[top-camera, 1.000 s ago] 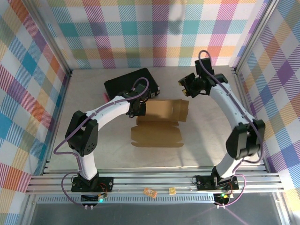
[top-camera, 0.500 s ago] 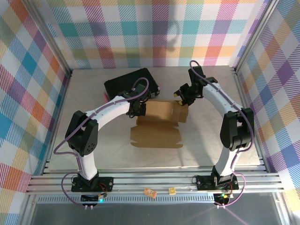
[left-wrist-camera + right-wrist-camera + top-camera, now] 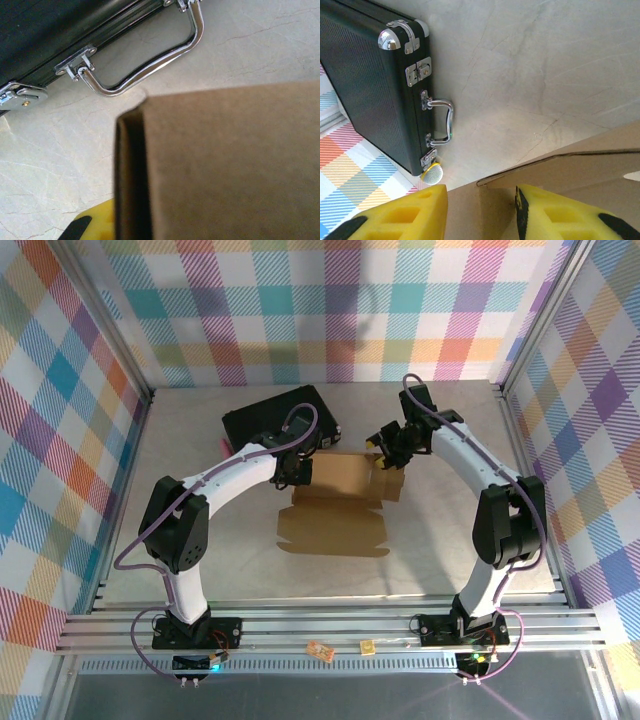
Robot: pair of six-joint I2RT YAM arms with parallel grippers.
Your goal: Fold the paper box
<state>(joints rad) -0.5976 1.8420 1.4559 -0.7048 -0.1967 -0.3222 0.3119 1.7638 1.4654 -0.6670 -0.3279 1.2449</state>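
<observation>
The paper box (image 3: pixel 340 502) is a brown cardboard sheet lying partly folded mid-table, its far panel raised. My left gripper (image 3: pixel 293 472) is at that panel's left end, shut on the cardboard. In the left wrist view, the box edge (image 3: pixel 131 175) stands right beside one yellow finger (image 3: pixel 95 227). My right gripper (image 3: pixel 386 454) hangs at the far right corner of the box. It is open, and the yellow fingers (image 3: pixel 410 212) straddle a flap corner (image 3: pixel 485 182) of the paper box (image 3: pixel 580 165) without pinching it.
A black hard case (image 3: pixel 280 418) with a chrome handle (image 3: pixel 150 70) lies just behind the box, close to both grippers. A small silver mesh ball (image 3: pixel 432 174) sits at its corner. Two small items (image 3: pixel 320 650) rest on the front rail. Plaid walls surround the table.
The right gripper has swung left and down from the back right to the box's far right corner, with its jaws a little wider. The left gripper and the box have stayed put.
</observation>
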